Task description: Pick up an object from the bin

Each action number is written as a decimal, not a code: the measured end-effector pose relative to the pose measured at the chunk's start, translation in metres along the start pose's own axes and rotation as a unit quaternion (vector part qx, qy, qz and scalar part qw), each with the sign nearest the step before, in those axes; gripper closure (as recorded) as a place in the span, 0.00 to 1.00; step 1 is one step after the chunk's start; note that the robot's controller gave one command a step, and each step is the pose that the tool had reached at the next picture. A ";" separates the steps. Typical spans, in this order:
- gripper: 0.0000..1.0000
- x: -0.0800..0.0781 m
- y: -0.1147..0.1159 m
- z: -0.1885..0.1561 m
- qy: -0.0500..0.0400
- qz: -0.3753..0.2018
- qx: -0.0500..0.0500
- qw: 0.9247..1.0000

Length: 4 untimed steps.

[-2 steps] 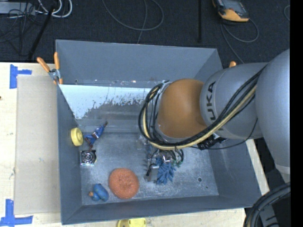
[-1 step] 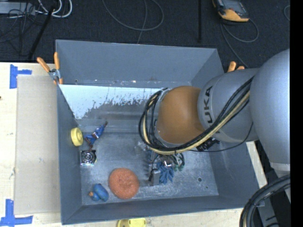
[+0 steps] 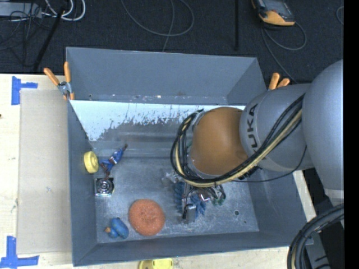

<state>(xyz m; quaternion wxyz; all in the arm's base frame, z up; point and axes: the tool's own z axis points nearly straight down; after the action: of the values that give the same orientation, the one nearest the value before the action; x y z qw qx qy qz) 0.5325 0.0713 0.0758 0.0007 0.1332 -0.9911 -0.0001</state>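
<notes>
Bending down, tool [image 3: 190,205] low in bin [image 3: 168,80]

This is a robotics lab: a KUKA arm [image 3: 328,116] hangs over a grey metal bin [image 3: 162,77], cables [image 3: 70,4] litter the floor [image 3: 112,35].

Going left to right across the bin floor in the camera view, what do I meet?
Yellow cap → silver block → blue blob → orange disc → gripper.
</notes>
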 end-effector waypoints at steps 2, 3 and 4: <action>1.00 0.030 -0.040 0.007 0.001 0.031 -0.001 1.000; 1.00 0.048 -0.050 -0.137 -0.002 0.016 0.000 1.000; 0.00 0.049 -0.050 -0.137 -0.001 0.016 0.000 1.000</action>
<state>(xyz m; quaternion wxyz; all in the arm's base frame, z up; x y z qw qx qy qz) 0.4989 0.0106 0.2127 -0.0001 0.1169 -0.9931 -0.0004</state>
